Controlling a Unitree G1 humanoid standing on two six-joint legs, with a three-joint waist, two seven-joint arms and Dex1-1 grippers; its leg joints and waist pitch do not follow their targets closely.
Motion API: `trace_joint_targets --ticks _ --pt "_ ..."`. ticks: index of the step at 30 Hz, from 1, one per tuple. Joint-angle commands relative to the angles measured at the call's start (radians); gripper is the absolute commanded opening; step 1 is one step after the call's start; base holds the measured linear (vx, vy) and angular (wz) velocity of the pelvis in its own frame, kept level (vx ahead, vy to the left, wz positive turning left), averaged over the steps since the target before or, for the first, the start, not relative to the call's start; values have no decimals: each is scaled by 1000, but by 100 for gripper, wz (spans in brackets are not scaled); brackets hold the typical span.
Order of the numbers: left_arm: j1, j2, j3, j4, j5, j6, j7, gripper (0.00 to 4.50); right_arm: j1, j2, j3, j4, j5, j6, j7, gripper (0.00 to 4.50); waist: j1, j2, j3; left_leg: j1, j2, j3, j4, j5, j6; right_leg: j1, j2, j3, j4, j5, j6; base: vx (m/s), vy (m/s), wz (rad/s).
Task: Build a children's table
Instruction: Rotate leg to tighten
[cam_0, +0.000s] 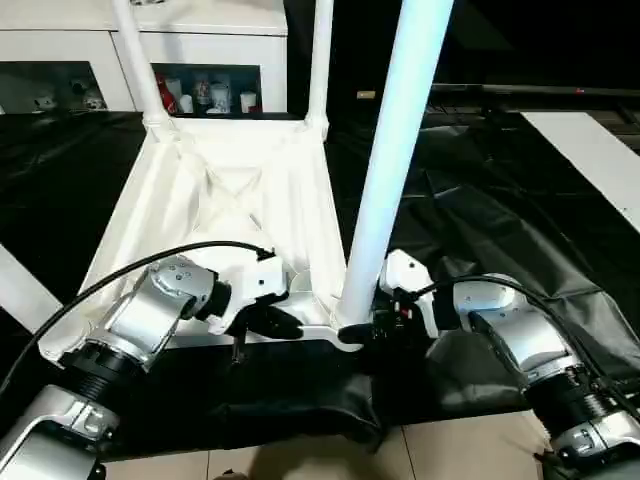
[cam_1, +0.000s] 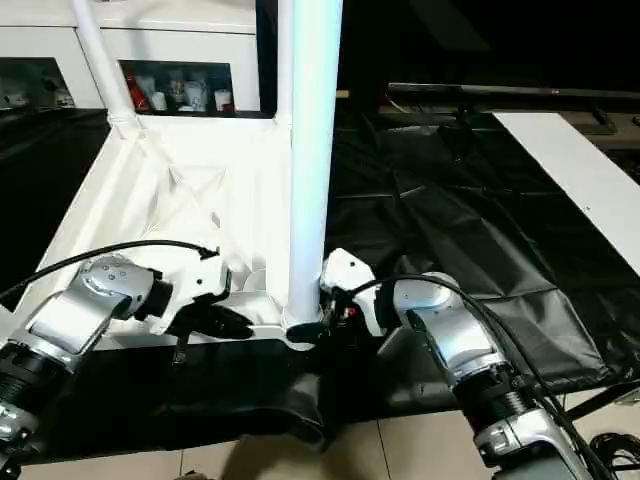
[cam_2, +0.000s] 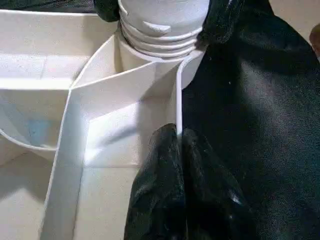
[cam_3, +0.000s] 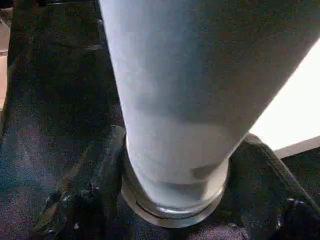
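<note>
The white tabletop (cam_0: 230, 190) lies upside down on the black sheet, ribbed underside up. Two white legs (cam_0: 135, 60) (cam_0: 320, 60) stand upright in its far corner sockets. A third leg (cam_0: 390, 170) stands in the near right socket, its threaded end (cam_2: 160, 20) seated at the rim. My right gripper (cam_0: 365, 328) is shut around this leg's base, with one finger (cam_3: 85, 190) on either side of it. My left gripper (cam_0: 285, 322) is shut on the tabletop's thin near rim (cam_2: 177, 100), just left of that socket.
A white cabinet with glass doors (cam_0: 200, 60) stands behind the work table. A white board (cam_0: 600, 150) lies at the far right on the black sheet (cam_0: 500, 220). A white piece (cam_0: 20, 290) shows at the left edge. Floor tiles (cam_0: 450, 450) run along the near edge.
</note>
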Motion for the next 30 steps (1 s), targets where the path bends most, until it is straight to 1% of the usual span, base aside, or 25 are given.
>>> trace_joint_targets --ticks 1,2,3,4,5,6,7,8,9,10,11,12,13,14,16,17,18,22,24,25,26,27,28,29,30 --pt "11 -10 -34 23 18 32 0 0 10 21 -21 27 -14 3 -65 267 -3 12 -62 5 19 -2 -59 -198 8 50 -49 36 -54 -127 -228 0 0 0" --pt "6 -23 -25 38 18 42 24 0 4 42 -40 52 -16 9 -117 267 -4 13 -60 6 19 -3 -60 -207 7 48 -49 36 -57 -141 -226 0 0 0" --pt "0 -40 -15 56 19 52 54 0 -3 63 -60 77 -16 19 -170 267 -6 13 -56 7 18 -2 -62 -238 -2 44 -49 37 -63 -192 -220 0 0 0" --pt "-8 -60 -3 79 22 63 92 0 -9 87 -81 101 -15 32 -223 267 -10 11 -52 6 16 -4 -64 -277 -17 42 -50 37 -70 -277 -200 0 0 0" --pt "-13 -72 4 92 24 68 115 0 -12 100 -92 115 -14 39 -252 267 -11 10 -50 7 15 -7 -66 -298 -25 42 -51 35 -75 -331 -185 0 0 0" --pt "-36 -121 28 142 34 89 210 0 -20 146 -124 151 -8 68 -343 267 -14 8 -49 9 15 -9 -65 -322 -32 38 -53 36 -80 -399 -160 -62 -8 -3" --pt "-38 -125 30 147 35 91 219 0 -21 150 -127 154 -7 70 -351 266 -17 7 -47 11 13 -10 -65 -336 -37 35 -53 35 -87 -455 -141 -52 -6 -2" --pt "-54 -158 45 176 37 115 275 0 -26 181 -142 173 -11 82 -417 266 -16 8 -48 12 13 -12 -65 -341 -39 34 -56 34 -89 -475 -132 -52 -6 -2" --pt "-54 -158 45 176 37 115 275 0 -26 181 -142 173 -11 82 -417 266 -18 7 -51 13 14 -14 -63 -332 -40 33 -57 34 -90 -475 -127 0 0 0" --pt "-87 -218 71 233 42 160 379 0 -40 241 -169 210 -16 113 -541 266 -25 5 -48 8 12 -14 -65 -333 -38 31 -53 33 -90 -474 -122 0 0 0" --pt "-95 -232 77 246 43 171 403 0 -45 255 -175 220 -16 121 -570 266 -30 5 -46 9 10 -12 -65 -337 -37 28 -49 33 -93 -487 -119 0 0 0" --pt "-106 -250 81 265 48 178 435 0 -54 274 -186 238 -19 134 -617 266 -28 8 -47 12 10 -15 -64 -346 -39 26 -54 31 -96 -506 -117 0 0 0" --pt "-124 -279 89 296 55 182 483 0 -72 304 -200 271 -29 161 -694 266 -33 6 -48 7 9 -18 -65 -345 -37 29 -52 30 -96 -512 -103 0 0 0" --pt "-135 -297 95 314 57 184 510 0 -84 320 -206 291 -37 177 -739 266 -35 7 -46 8 8 -17 -65 -348 -37 26 -51 30 -98 -518 -101 0 0 0" --pt "-157 -331 100 359 65 177 566 0 -110 355 -213 335 -53 182 -827 266 -36 7 -48 12 9 -19 -64 -362 -39 23 -54 29 -103 -535 -92 0 0 0" --pt "-185 -372 94 434 88 149 629 0 -148 413 -223 389 -68 172 -921 266 -38 9 -50 11 5 -18 -63 -358 -40 19 -51 30 -102 -510 -93 0 0 0" --pt "-186 -373 94 435 88 149 630 0 -149 414 -223 390 -68 172 -921 266 -40 9 -51 11 6 -19 -64 -363 -43 20 -51 30 -100 -506 -94 0 0 0" --pt "-194 -382 86 467 105 142 644 0 -170 439 -210 405 -72 134 -900 266 -36 10 -52 5 8 -18 -68 -363 -24 25 -51 31 -97 -447 -98 0 0 0" --pt "-194 -378 84 470 110 142 645 0 -168 444 -215 391 -59 113 -873 266 -36 10 -52 6 8 -19 -68 -374 -21 26 -51 31 -98 -457 -96 0 0 0" --pt "-194 -375 84 472 113 143 646 0 -166 447 -218 380 -51 100 -855 301 -36 9 -53 7 8 -17 -68 -373 -18 25 -51 32 -98 -455 -97 0 0 0" --pt "-196 -371 84 478 116 142 648 0 -162 446 -220 364 -44 83 -830 322 -36 9 -52 7 8 -17 -68 -374 -17 24 -51 31 -99 -459 -98 0 0 0" --pt "-197 -364 82 481 118 142 643 0 -157 441 -220 345 -36 61 -803 336 -35 9 -52 6 8 -18 -69 -377 -15 24 -52 31 -101 -470 -96 0 0 0" --pt "-200 -351 79 492 123 130 630 0 -150 423 -214 316 -27 33 -754 339 -35 7 -51 6 9 -18 -70 -384 -11 25 -51 29 -102 -483 -90 0 0 0" --pt "-203 -349 79 498 124 124 626 0 -149 419 -213 312 -26 26 -745 346 -34 8 -50 5 8 -18 -70 -389 -9 24 -52 30 -104 -492 -86 0 0 0" --pt "-203 -348 79 499 124 123 626 0 -149 418 -213 312 -26 25 -744 359 -39 7 -50 -1 8 -21 -72 -385 -10 28 -52 29 -103 -503 -80 0 0 0"
